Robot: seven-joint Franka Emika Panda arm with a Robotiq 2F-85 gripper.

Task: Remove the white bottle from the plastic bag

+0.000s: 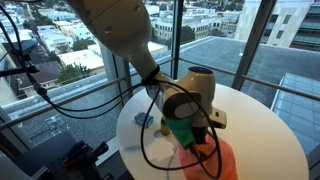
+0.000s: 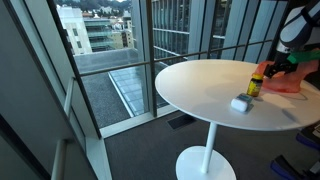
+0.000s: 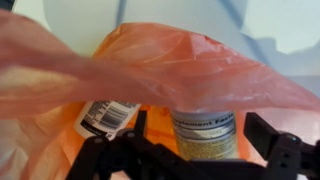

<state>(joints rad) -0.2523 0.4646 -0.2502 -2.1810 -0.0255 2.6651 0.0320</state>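
In the wrist view, an orange plastic bag (image 3: 160, 65) lies open in front of me. A white bottle (image 3: 205, 135) with a printed label stands in its mouth. My gripper (image 3: 203, 140) is open, with one finger on each side of the bottle and a small gap on both sides. A second labelled container (image 3: 105, 115) lies to the left inside the bag. In both exterior views the gripper (image 1: 190, 132) (image 2: 292, 62) is low over the bag (image 1: 218, 160) (image 2: 288, 86). The white bottle is hidden in those views.
The bag lies on a round white table (image 1: 260, 125) (image 2: 200, 90) beside tall windows. A dark bottle with a yellow cap (image 2: 255, 84) and a small white object (image 2: 240, 103) stand on the table near the bag. A small item (image 1: 143, 120) sits near the table's edge.
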